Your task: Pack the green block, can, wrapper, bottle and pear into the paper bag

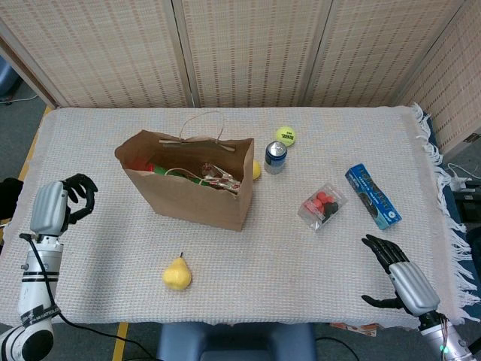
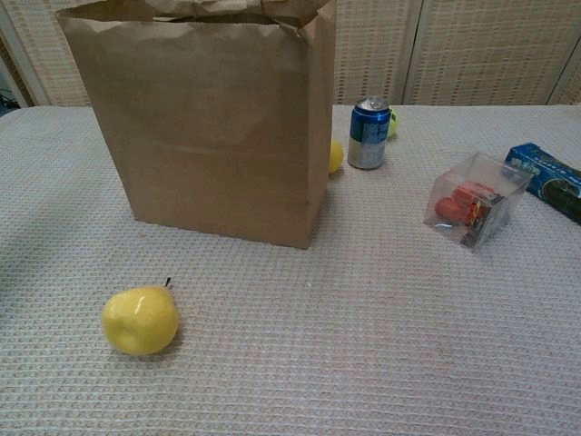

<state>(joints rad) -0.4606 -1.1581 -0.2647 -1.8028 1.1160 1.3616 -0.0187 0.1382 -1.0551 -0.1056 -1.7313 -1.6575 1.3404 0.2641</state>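
Head view only: both hands and the inside of the paper bag (image 1: pixel 197 197). Chest view: neither hand; bag mouth seen only edge-on.

Left hand (image 1: pixel 60 208): at 9 o'clock by the worktop (image 1: pixel 353 248) edge, fingers curled inward, holding nothing. Right hand (image 1: pixel 398 274): at 5 o'clock near the front edge, fingers spread, holding nothing.

Paper bag: brown, upright, mouth open, twine handles at the rear rim; left of centre. Inside, a crinkled wrapper (image 1: pixel 218 178) and red and green items, not identifiable.

Pear (image 1: pixel 176 273): yellow, short dark stem, on the cloth at 6 o'clock from the bag, well apart.

Can (image 1: pixel 276 157): blue and silver, upright, at 3 o'clock just beside the bag's rear corner. Tennis ball (image 1: pixel 285 135) at 1 o'clock from it.

Clear box of red pieces (image 1: pixel 322 205) and blue packet (image 1: pixel 373 196): right half.

Open cloth: front strip between pear and right hand.
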